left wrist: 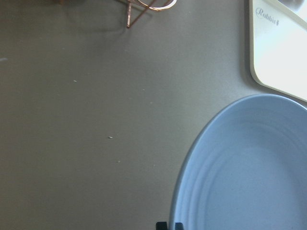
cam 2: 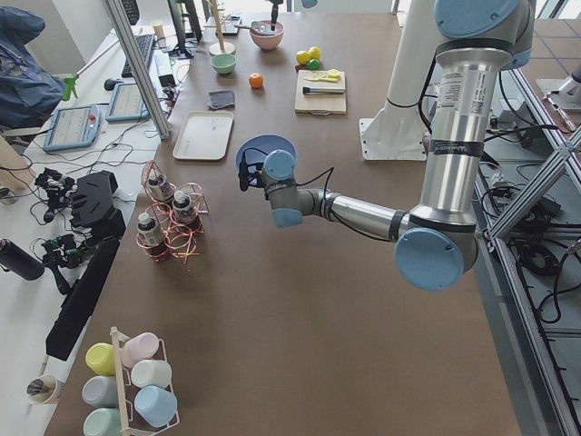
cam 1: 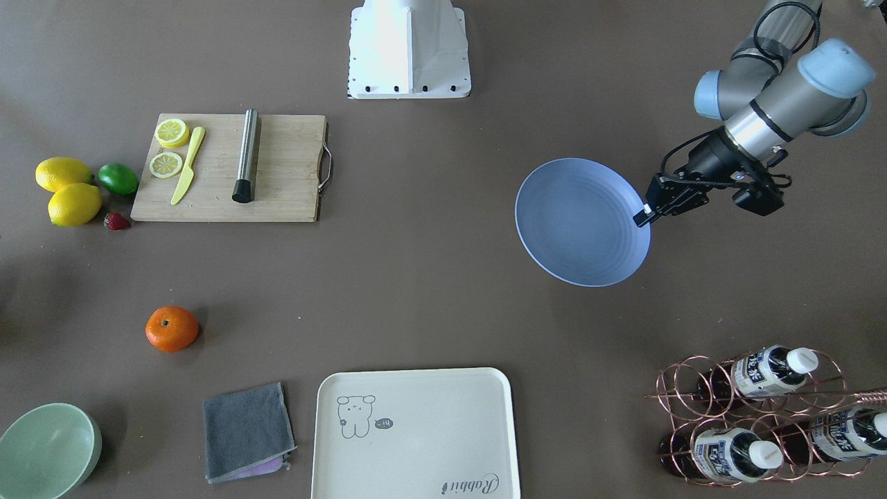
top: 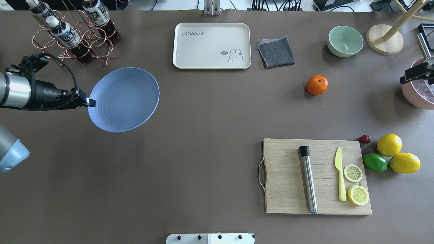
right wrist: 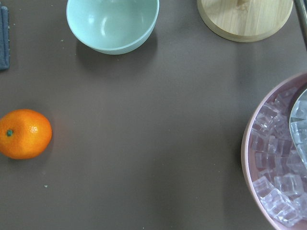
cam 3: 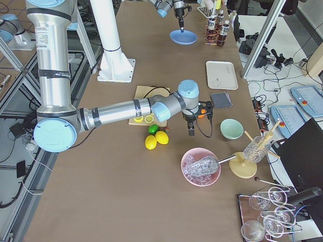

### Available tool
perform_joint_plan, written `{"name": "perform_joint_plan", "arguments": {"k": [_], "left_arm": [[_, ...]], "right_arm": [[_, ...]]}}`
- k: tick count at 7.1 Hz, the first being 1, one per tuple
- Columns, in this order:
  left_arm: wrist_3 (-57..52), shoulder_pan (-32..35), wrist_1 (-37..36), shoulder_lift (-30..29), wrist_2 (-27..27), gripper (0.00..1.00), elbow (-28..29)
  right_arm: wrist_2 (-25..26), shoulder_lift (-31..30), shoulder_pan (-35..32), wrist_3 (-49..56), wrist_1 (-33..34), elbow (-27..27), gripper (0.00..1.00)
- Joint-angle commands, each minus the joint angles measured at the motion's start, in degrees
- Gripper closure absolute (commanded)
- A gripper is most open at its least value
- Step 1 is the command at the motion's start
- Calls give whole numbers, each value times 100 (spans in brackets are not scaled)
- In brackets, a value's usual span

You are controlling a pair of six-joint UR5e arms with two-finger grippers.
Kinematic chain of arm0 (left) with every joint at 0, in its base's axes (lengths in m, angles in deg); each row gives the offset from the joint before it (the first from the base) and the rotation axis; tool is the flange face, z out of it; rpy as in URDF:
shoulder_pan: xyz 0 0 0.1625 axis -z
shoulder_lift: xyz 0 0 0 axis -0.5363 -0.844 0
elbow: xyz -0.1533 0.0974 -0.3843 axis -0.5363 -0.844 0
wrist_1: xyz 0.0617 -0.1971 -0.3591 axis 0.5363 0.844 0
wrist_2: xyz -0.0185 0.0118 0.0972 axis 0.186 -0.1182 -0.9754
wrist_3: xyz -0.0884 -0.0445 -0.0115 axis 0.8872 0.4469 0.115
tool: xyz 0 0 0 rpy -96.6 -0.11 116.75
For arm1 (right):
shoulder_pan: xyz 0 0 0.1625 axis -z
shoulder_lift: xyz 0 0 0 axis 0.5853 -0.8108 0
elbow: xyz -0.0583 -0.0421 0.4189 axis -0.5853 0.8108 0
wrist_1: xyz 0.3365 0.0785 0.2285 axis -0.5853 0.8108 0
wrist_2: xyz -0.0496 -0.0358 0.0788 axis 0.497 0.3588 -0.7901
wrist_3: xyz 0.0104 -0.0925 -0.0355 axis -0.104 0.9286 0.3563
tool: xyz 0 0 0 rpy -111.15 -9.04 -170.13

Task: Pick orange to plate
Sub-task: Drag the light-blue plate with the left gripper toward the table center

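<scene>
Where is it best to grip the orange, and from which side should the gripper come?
Probably across its widest middle, coming straight down from above: the orange is round, lies alone on the table, and nothing touches it.

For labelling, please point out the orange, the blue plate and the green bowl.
orange [top: 317, 84], overhead exterior view, middle of its peel.
blue plate [top: 126, 100], overhead exterior view, bare centre.
green bowl [top: 345, 40], overhead exterior view, inner wall.

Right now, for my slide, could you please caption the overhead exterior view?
Left gripper holds the round periwinkle-blue plate by its rim; the small bright-orange mandarin sits far across the brown table.
</scene>
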Motion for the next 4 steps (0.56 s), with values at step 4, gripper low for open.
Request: {"name": "perform_joint_plan", "arguments": {"k": [4], "left_arm": [[346,-1834,-2173,-1775,-2040,100,59]], "right_arm": [[0,0,0,6,0,18,0]]}}
